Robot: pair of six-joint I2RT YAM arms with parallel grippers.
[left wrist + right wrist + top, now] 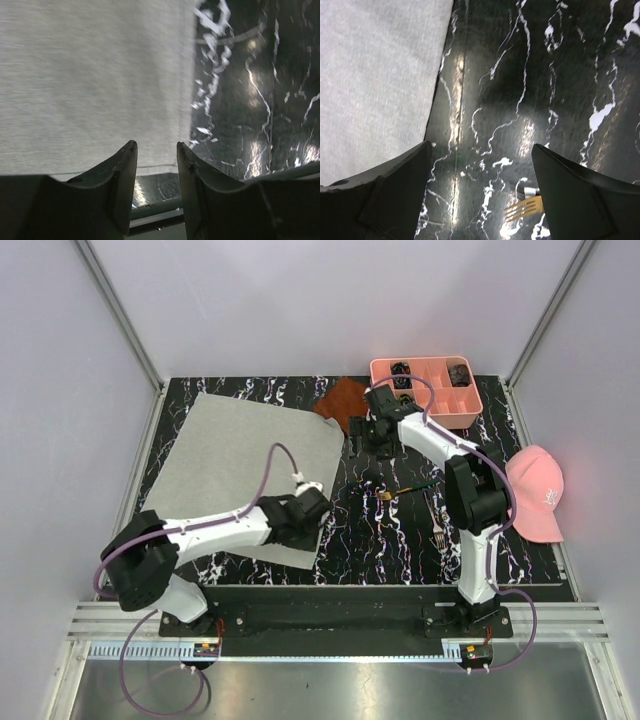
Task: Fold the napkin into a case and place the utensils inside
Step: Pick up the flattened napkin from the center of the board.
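Note:
The light grey napkin (250, 465) lies flat and unfolded on the left of the black marbled table. My left gripper (314, 510) hovers over its near right corner, jaws apart and empty; the left wrist view shows the napkin (90, 80) and its edge ahead of the gripper (156, 146). My right gripper (360, 435) is wide open and empty just right of the napkin's far right corner. The right wrist view shows the gripper (482, 147) over bare table, with the napkin (375, 75) at its left. The dark fork with a gold end (405, 490) (524, 209) and the silver fork (436, 520) lie right of centre.
A pink compartment tray (470, 405) stands at the back right, with a rust-brown cloth (340, 398) to its left. A pink cap (540, 495) lies at the right edge. Grey walls enclose the table.

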